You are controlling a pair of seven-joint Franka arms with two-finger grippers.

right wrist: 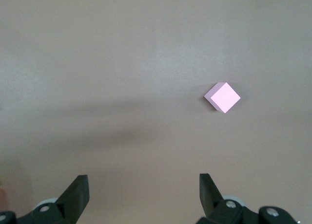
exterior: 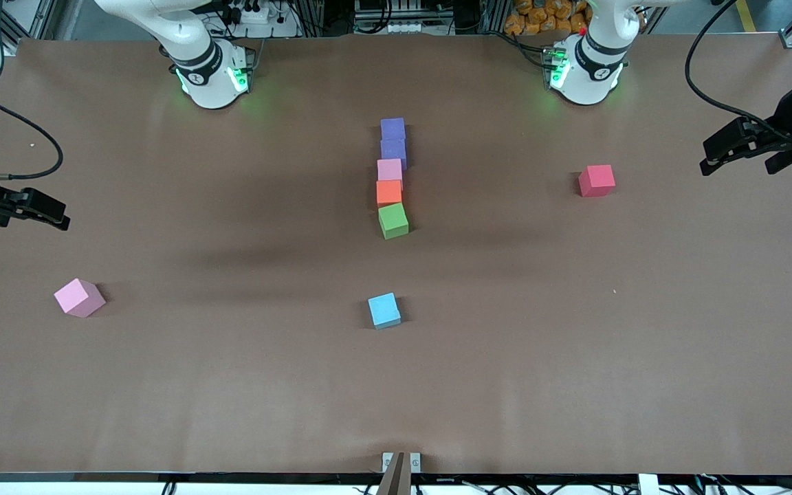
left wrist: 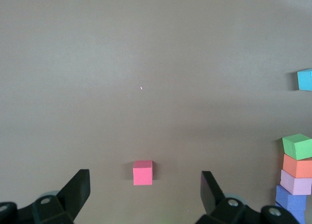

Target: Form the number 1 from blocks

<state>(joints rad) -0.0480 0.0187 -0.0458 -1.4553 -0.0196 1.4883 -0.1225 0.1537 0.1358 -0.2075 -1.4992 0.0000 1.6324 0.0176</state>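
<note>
**So far: five blocks lined up, three lying loose**

Nearest the front camera, you are seeing the light blue block [exterior: 384,311] sitting alone at mid-table, and the loose pink block [exterior: 79,297] lying turned at an angle toward the right arm's end.

Farther up, a touching column is running away from the camera: green block [exterior: 393,221], slightly skewed, then orange block [exterior: 389,192], a second pink block [exterior: 390,170], and two purple blocks [exterior: 392,141].

The red block [exterior: 596,180] is resting apart from the column, toward the left arm's end.

The left arm is waiting; the right arm is moving. You are holding the left gripper [left wrist: 145,192] over the table's edge near the red block, jaws apart and empty. The right gripper [right wrist: 144,195] is hanging at its own end, jaws likewise spread, holding nothing.
</note>
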